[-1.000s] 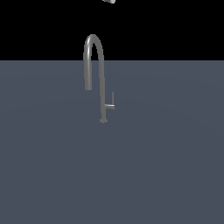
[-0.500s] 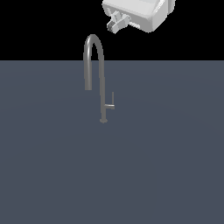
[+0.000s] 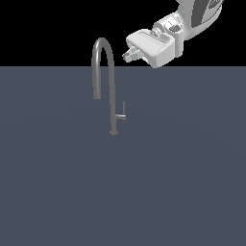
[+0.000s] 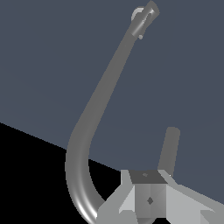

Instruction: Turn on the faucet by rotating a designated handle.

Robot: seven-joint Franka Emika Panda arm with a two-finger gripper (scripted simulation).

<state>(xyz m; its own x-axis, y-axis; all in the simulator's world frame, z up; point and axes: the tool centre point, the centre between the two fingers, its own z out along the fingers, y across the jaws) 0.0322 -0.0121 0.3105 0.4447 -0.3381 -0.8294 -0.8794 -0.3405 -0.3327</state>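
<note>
Hand beside top of faucet, handle untouched.
Hand (image 3: 129, 54) (fingers pressed together, holding nothing) hangs near the faucet (image 3: 111, 91) arch; handle (image 3: 123, 113) upright beside stem, mid-counter (image 3: 182, 182).

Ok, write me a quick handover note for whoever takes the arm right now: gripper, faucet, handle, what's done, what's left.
Gripper: in the air beside the top of the arch, on the exterior view's right, holding nothing; whether the jaws are open cannot be told from either view.
Faucet: upright on the grey surface, spout end toward the exterior view's left.
Handle: low on the stem, on the exterior view's right, its rod pointing up, untouched.
Done: the approach only.
Left: come down to the handle, contact it, rotate it.
</note>
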